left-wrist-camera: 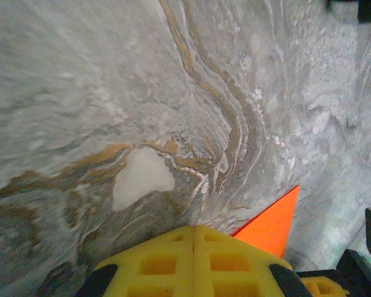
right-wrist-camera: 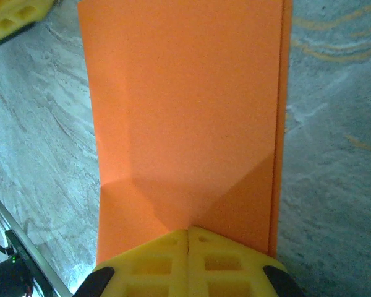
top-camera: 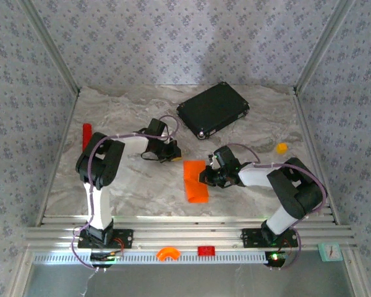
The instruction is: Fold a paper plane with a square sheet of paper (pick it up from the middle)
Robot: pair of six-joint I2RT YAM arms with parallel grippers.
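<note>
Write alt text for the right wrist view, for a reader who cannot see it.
A folded orange paper lies flat on the grey marbled table, and the edge of a second layer shows along its right side. At the bottom, the yellow fingers of the right gripper, shut together, sit at the paper's near edge.

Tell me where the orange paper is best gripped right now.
Probably midway along the long right edge of the paper, coming in low from the right, where the right pincer sits shut: it lies flat, folded into a thin rectangle, so only an edge offers a hold.
</note>
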